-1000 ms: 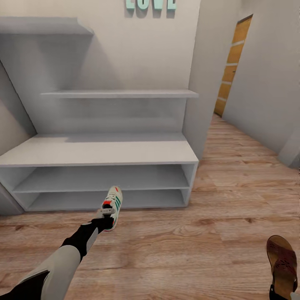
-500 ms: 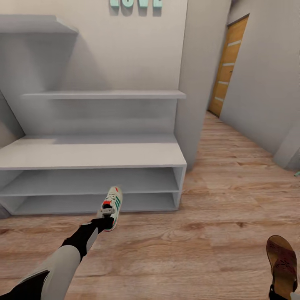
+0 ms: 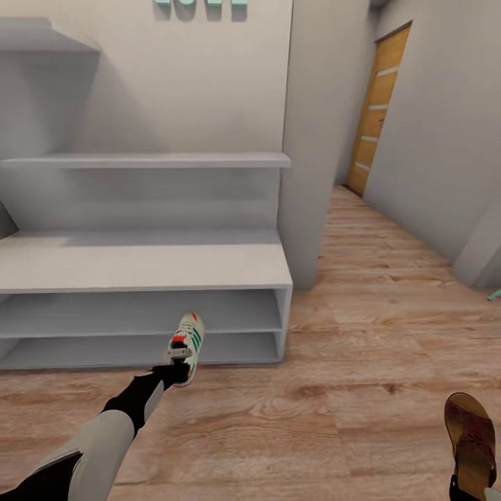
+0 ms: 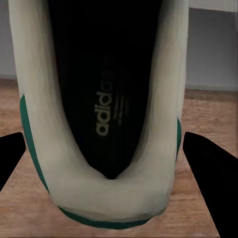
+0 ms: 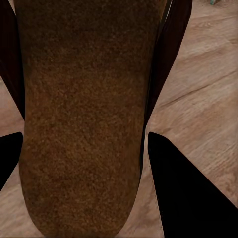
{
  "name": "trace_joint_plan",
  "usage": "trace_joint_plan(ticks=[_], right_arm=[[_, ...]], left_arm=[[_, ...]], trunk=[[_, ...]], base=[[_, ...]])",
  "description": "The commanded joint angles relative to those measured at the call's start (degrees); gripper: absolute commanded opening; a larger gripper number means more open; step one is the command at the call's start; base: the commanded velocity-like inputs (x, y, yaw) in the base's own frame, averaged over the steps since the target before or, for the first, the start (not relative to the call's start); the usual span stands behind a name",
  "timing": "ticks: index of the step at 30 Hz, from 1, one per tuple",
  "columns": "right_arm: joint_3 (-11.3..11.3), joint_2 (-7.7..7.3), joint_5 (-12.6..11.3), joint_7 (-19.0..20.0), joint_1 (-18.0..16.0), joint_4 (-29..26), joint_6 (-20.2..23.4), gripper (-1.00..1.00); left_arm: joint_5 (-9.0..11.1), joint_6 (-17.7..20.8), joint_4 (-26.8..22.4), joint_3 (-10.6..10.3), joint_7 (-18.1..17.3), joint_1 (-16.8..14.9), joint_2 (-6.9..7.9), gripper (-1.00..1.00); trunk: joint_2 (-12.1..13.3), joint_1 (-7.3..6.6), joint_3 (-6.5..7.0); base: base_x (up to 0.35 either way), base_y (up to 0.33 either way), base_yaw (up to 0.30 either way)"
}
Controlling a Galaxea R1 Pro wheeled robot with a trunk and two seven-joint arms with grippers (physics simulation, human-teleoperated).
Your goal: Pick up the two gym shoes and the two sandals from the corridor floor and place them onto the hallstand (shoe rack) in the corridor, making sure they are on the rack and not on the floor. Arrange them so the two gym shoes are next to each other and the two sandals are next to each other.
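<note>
In the head view my left gripper (image 3: 177,363) is shut on the heel of a white gym shoe (image 3: 190,335) with green stripes, held just in front of the white hallstand's (image 3: 139,266) lower shelves, above the corridor floor (image 3: 348,390). The left wrist view shows the shoe's heel and dark insole (image 4: 104,114) between the black fingers (image 4: 213,183). At the lower right, my right gripper (image 3: 460,490) is shut on a brown sandal (image 3: 473,440), whose footbed (image 5: 84,114) lies between the fingers (image 5: 183,193) in the right wrist view.
A grey wall pillar (image 3: 313,139) stands right of the hallstand. Past it the corridor runs to an orange wooden door (image 3: 376,111). Two floating shelves (image 3: 146,161) hang above the bench. A small teal thing (image 3: 494,296) lies at the right edge.
The whole picture has shifted: the hallstand now sits further left in view, so the camera has moved right. Both arms and the held shoe and sandal keep their places in the picture.
</note>
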Motion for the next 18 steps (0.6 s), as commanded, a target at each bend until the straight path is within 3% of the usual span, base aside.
trace_joint_plan(ticks=[1, 18], right_arm=[[-0.3, 0.02, 0.4, -0.1, -0.1, 0.1, -0.2, -1.0], [-0.3, 0.02, 0.4, -0.1, -0.1, 0.1, -0.2, -1.0]], left_arm=[[-0.5, 0.4, -0.2, 0.5, -0.4, 0.0, -0.05, -1.0], [-0.4, 0.4, -0.2, 0.7, -0.4, 0.2, 0.07, -1.0]], trunk=[[0.0, 0.01, -0.05], [0.0, 0.01, -0.05]], base=[[0.175, -0.248, 0.0], [0.254, -0.187, 0.0]])
